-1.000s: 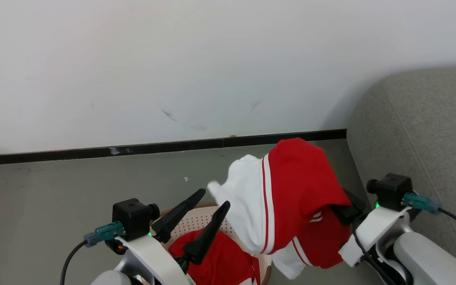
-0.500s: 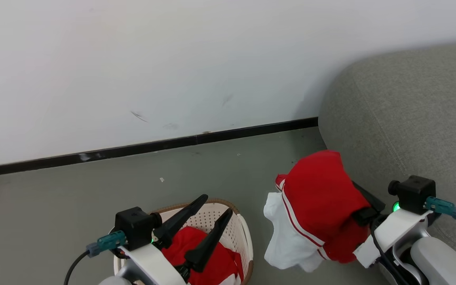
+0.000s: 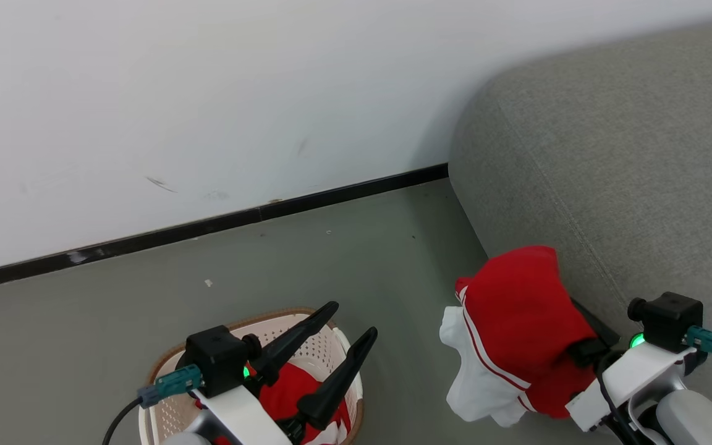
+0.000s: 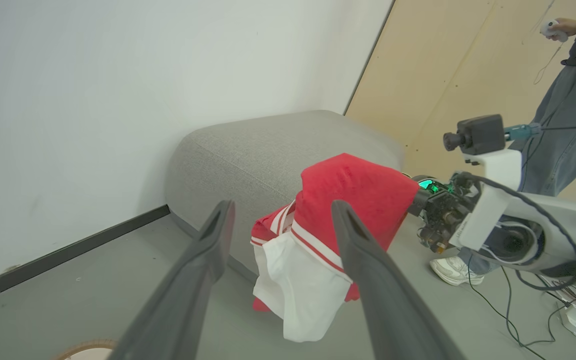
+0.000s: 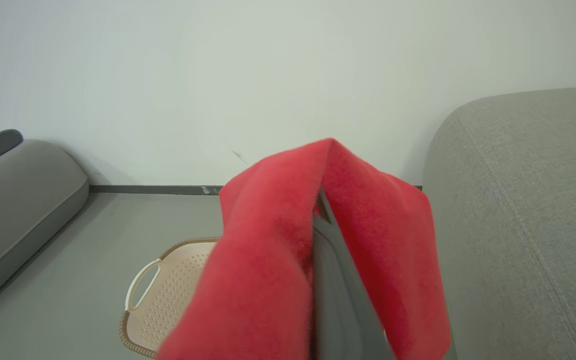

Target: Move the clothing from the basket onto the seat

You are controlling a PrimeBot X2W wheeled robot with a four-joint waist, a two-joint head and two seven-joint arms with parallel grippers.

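Clothing [image 3: 517, 315] hangs at lower right, just beside the seat [image 3: 628, 154], right gripper [image 3: 588, 347] fingers clamped on it; more lies in the basket [image 3: 232, 322], lower left, under the left gripper's [image 3: 351, 320] spread fingers. Lift clear over the seat's edge before releasing

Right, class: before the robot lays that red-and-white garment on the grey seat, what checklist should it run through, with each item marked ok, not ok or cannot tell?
1. Grip: right gripper shut on the red-and-white fabric garment: ok.
2. Garment above the grey woven upholstered seat: not ok; it hangs beside the seat's edge.
3. Garment clear of the cream perforated plastic basket: ok.
4. Spare arm: left gripper open, empty: ok.
5. Basket emptied: not ok; more red fabric lies inside.
6. Person's white shoe clear of the right arm's swing: cannot tell.
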